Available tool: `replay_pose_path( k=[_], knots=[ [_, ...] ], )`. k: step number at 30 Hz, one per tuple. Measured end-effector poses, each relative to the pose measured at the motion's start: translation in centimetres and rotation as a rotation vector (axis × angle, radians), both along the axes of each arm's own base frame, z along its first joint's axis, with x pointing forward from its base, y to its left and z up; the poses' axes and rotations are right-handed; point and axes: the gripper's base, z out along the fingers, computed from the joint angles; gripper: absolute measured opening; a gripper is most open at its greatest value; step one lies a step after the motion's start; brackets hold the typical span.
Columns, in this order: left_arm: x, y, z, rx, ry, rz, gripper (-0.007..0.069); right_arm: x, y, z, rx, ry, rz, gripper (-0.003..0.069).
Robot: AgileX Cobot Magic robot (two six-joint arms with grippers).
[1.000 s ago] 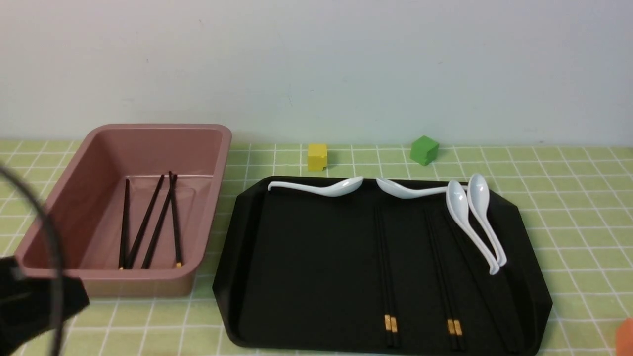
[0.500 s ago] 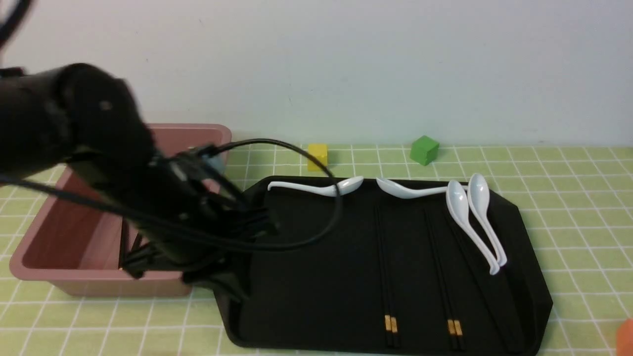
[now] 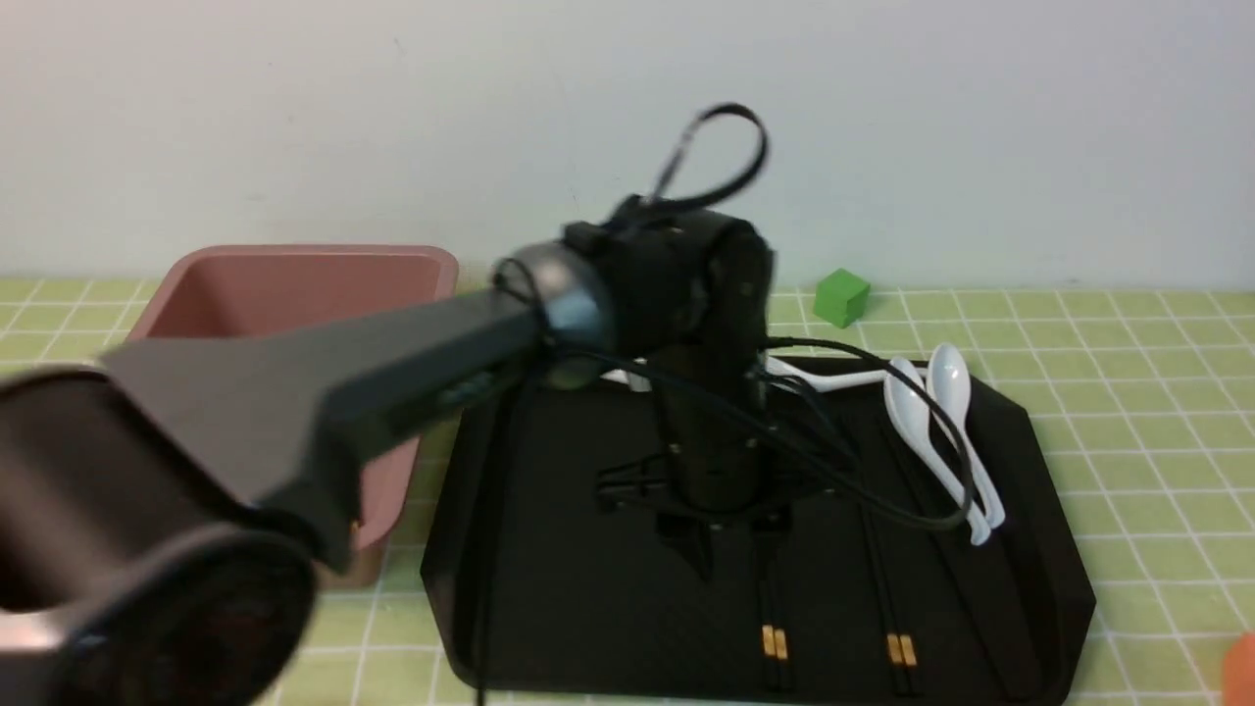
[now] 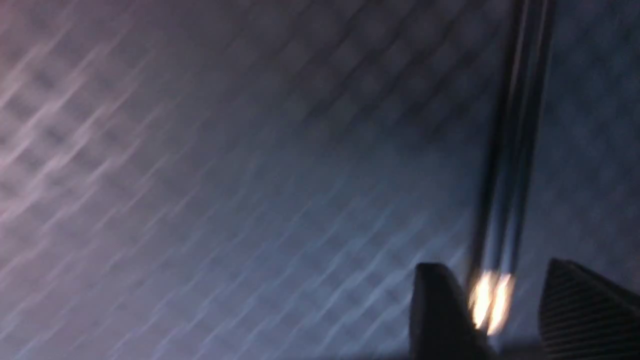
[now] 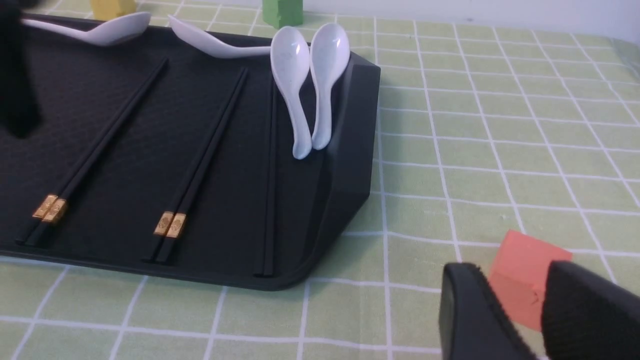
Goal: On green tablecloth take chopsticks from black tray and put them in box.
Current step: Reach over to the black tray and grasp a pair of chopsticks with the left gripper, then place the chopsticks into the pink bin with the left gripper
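Note:
The black tray [image 3: 578, 598] lies on the green tablecloth [image 3: 1137, 392]. Black chopsticks with gold bands lie on it: a left pair [image 3: 775, 642], a middle pair [image 3: 900, 649] and more by the right rim [image 5: 270, 175]. My left gripper [image 3: 735, 549] is open and points down just above the left pair. In the blurred left wrist view that pair's gold bands [image 4: 487, 300] sit between the fingertips [image 4: 435, 300]. The pink box [image 3: 294, 284] stands at the left, its inside hidden by my left arm. My right gripper [image 5: 510, 295] is open and empty, low over the cloth.
Several white spoons [image 3: 931, 412] lie along the tray's far and right sides. A green cube [image 3: 841, 297] sits behind the tray, a yellow cube [image 5: 107, 6] further left. An orange cube [image 5: 525, 265] lies on the cloth just beyond my right fingertips.
My left arm has swung from the front left, past the box, to above the tray's left chopstick pair. The chopsticks seen earlier in the box are now hidden by it.

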Motion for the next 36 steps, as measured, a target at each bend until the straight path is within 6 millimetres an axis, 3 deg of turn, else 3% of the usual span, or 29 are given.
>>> replay_pose_path(
  k=[6, 16, 23, 24, 25, 28, 31, 33, 34, 35, 36],
  knots=[
    [1.1, -2.2, -2.3, 0.024, 0.012, -0.002, 0.0337, 0.0, 0.0, 0.0, 0.000, 0.000, 0.000, 0.0240],
    [1.7, -2.0, -3.4, 0.090, -0.016, 0.013, 0.0320, 0.0, 0.0, 0.0, 0.000, 0.000, 0.000, 0.0240],
    [1.7, -1.9, -3.8, 0.110, -0.002, 0.014, 0.0155, 0.0, 0.0, 0.0, 0.000, 0.000, 0.000, 0.0240],
    [1.7, -1.9, -3.7, 0.104, -0.001, 0.009, 0.0105, 0.0, 0.0, 0.0, 0.000, 0.000, 0.000, 0.0240],
    [1.7, -1.9, -3.7, 0.103, -0.001, 0.008, 0.0105, 0.0, 0.0, 0.0, 0.000, 0.000, 0.000, 0.0240],
    [1.6, -2.0, -2.8, 0.082, -0.012, -0.012, 0.0107, 0.0, 0.0, 0.0, 0.000, 0.000, 0.000, 0.0240],
    [1.3, -1.8, -0.2, 0.041, -0.041, -0.016, 0.0107, 0.0, 0.0, 0.0, 0.000, 0.000, 0.000, 0.0240],
    [0.8, -1.3, 3.5, -0.004, -0.104, -0.034, 0.0107, 0.0, 0.0, 0.0, 0.000, 0.000, 0.000, 0.0240],
    [0.8, -1.3, 3.5, -0.004, -0.104, -0.034, 0.0107, 0.0, 0.0, 0.0, 0.000, 0.000, 0.000, 0.0240],
    [0.3, -0.6, 7.0, -0.034, -0.176, -0.048, 0.0107, 0.0, 0.0, 0.0, 0.000, 0.000, 0.000, 0.0240],
    [0.0, 0.0, 8.9, -0.042, -0.221, -0.058, 0.0107, 0.0, 0.0, 0.0, 0.000, 0.000, 0.000, 0.0240]
  ],
)
